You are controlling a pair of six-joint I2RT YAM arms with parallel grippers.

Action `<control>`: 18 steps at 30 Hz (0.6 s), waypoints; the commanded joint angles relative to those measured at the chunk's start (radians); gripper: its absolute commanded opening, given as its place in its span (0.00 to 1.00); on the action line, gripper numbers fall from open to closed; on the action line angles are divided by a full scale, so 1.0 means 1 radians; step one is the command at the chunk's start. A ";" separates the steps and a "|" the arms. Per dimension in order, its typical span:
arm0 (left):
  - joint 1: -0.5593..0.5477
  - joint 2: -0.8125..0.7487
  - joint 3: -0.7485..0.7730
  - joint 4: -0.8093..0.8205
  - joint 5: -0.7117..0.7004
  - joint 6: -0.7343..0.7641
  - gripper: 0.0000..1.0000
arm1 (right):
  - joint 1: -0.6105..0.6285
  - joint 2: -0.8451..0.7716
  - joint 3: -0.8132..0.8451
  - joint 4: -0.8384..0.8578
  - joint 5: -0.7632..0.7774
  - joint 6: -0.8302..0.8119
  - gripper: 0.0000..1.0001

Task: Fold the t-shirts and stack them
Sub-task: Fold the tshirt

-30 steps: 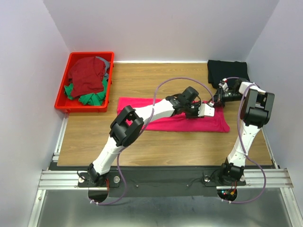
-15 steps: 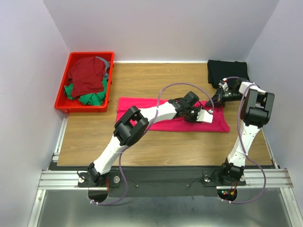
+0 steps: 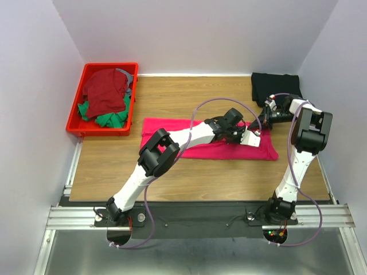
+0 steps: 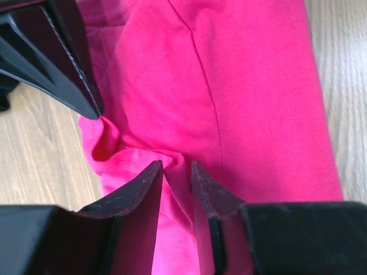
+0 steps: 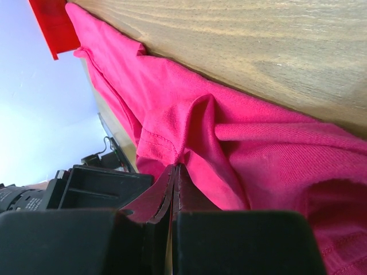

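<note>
Lying spread out on the desk (image 3: 189, 97), the pink t-shirt (image 3: 218, 152) has both hands over its right end. The left hand (image 3: 250, 139) (image 4: 176, 169) has its fingers almost together, and a small ridge of pink cloth stands in the narrowing gap, not yet pinched. Just beside it, on the far side, the right hand (image 3: 259, 127) (image 5: 175, 169) presses its fingers tight on another raised fold of the same shirt. Beyond the right hand, the black t-shirt (image 3: 274, 86) lies folded. Well apart to the left of both hands, the red bin (image 3: 77, 117) holds the dark red t-shirt (image 3: 106, 89) on top of the green t-shirt (image 3: 112, 119).
</note>
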 commanded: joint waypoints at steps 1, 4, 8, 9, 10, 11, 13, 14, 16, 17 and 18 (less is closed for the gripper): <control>0.000 -0.007 0.040 0.023 0.024 0.023 0.36 | -0.001 0.001 0.005 0.006 -0.006 -0.005 0.01; 0.001 -0.006 0.031 0.007 0.033 0.034 0.32 | -0.003 0.002 0.005 0.007 -0.006 -0.007 0.01; 0.006 -0.009 0.028 0.003 0.030 0.028 0.15 | -0.001 0.004 0.006 0.004 -0.006 -0.008 0.01; 0.007 -0.007 0.033 0.001 0.030 0.023 0.12 | -0.001 0.004 0.006 0.006 -0.006 -0.008 0.01; 0.010 -0.009 0.042 0.001 0.030 0.006 0.04 | -0.001 0.004 0.008 0.006 -0.008 -0.008 0.01; 0.016 -0.015 0.054 -0.005 0.033 -0.001 0.01 | -0.001 0.002 0.013 0.006 -0.008 -0.008 0.00; 0.027 -0.030 0.062 -0.009 0.041 -0.018 0.00 | -0.001 -0.009 0.019 0.006 -0.006 -0.010 0.01; 0.030 -0.041 0.062 -0.009 0.042 -0.021 0.00 | -0.001 -0.013 0.022 0.003 -0.008 -0.010 0.01; 0.047 -0.059 0.050 -0.011 0.052 -0.025 0.00 | -0.001 -0.025 0.025 0.001 -0.008 -0.008 0.01; 0.052 -0.082 0.042 -0.011 0.058 -0.028 0.00 | -0.001 -0.039 0.023 0.003 -0.009 -0.007 0.00; 0.058 -0.095 0.033 -0.011 0.065 -0.026 0.00 | -0.001 -0.047 0.020 -0.001 -0.011 -0.007 0.01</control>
